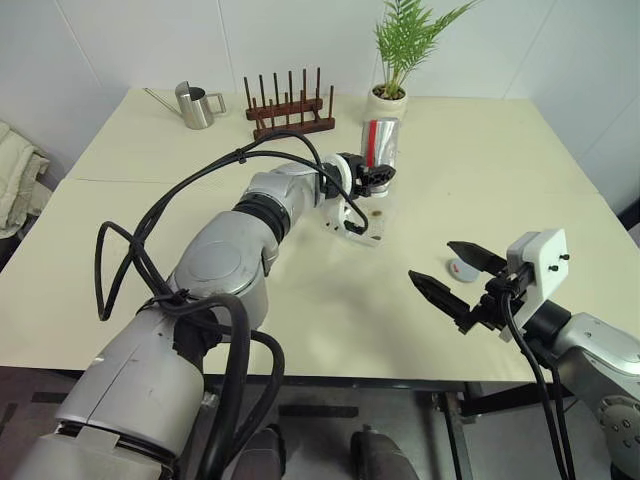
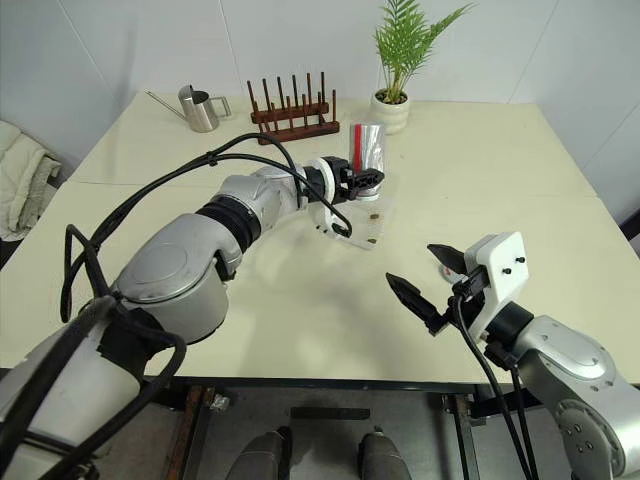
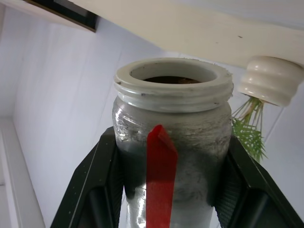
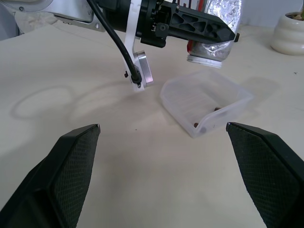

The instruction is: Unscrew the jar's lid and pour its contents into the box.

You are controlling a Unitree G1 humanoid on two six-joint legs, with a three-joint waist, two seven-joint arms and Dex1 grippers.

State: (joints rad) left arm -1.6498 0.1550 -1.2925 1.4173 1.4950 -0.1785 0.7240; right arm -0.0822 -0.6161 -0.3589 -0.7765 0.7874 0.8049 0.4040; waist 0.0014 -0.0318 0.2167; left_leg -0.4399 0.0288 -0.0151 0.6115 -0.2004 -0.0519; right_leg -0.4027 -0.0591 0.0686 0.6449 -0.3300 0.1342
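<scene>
a: nearest first?
b: right gripper (image 1: 450, 275) hanging low over the table's (image 1: 330, 310) near right part, fingers spread wide, holding nothing, pointed toward the middle.
a: lid?
b: lid (image 1: 462, 268) flat on the table just beyond those fingertips, red mark up, partly hidden by them. not touched.
a: box?
b: box (image 4: 205, 103) on the table mid-way, past the right gripper and well apart from it. clear, shallow, sitting level. contents (image 4: 216, 109): a few brown bits lying on its floor near one wall, count unclear.
a: jar?
b: jar (image 1: 381, 143) clamped in the left gripper (image 1: 376, 177), both fingers pressed on its sides. upside down, open mouth facing down, directly above the box, clear of it. red stripe visible along the side. dark stuff visible inside the mouth in the left wrist view, can't tell what.
a: far side?
b: watering can (image 1: 196, 105), wooden rack (image 1: 288, 108), white potted plant (image 1: 392, 62) along the far edge, all apart from the jar.
</scene>
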